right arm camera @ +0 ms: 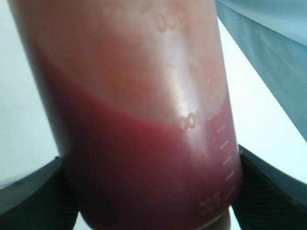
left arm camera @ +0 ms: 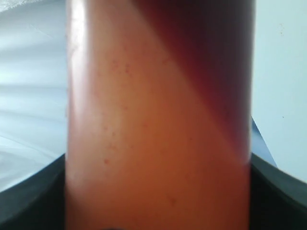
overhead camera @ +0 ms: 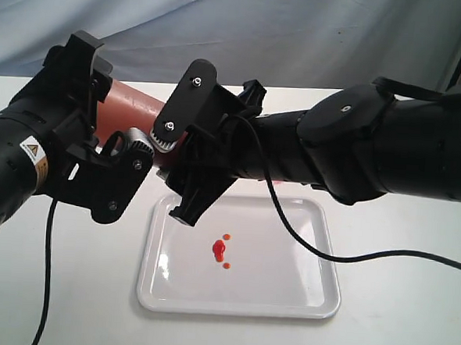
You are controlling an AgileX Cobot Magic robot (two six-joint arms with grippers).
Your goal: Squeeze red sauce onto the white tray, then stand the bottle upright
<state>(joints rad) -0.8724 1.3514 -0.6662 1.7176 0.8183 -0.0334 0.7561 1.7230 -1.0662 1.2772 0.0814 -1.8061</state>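
Left gripper [overhead camera: 100,125] and right gripper [overhead camera: 187,150] both grasp the tilted bottle [overhead camera: 137,104]. Red sauce [overhead camera: 219,250] lies on the white tray [overhead camera: 285,297] below the right gripper.

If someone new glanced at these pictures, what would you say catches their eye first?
The black left gripper and right gripper both clamp a translucent orange-red plastic squeeze bottle, tilted above the far left corner of a glossy white rectangular tray. Small bright-red sauce blobs lie near the tray's middle.

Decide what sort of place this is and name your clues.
Probably a robotics lab bench, not a kitchen: plain white table, draped blue-grey backdrop, and a cabled black robot arm holding the bottle near the white tray.
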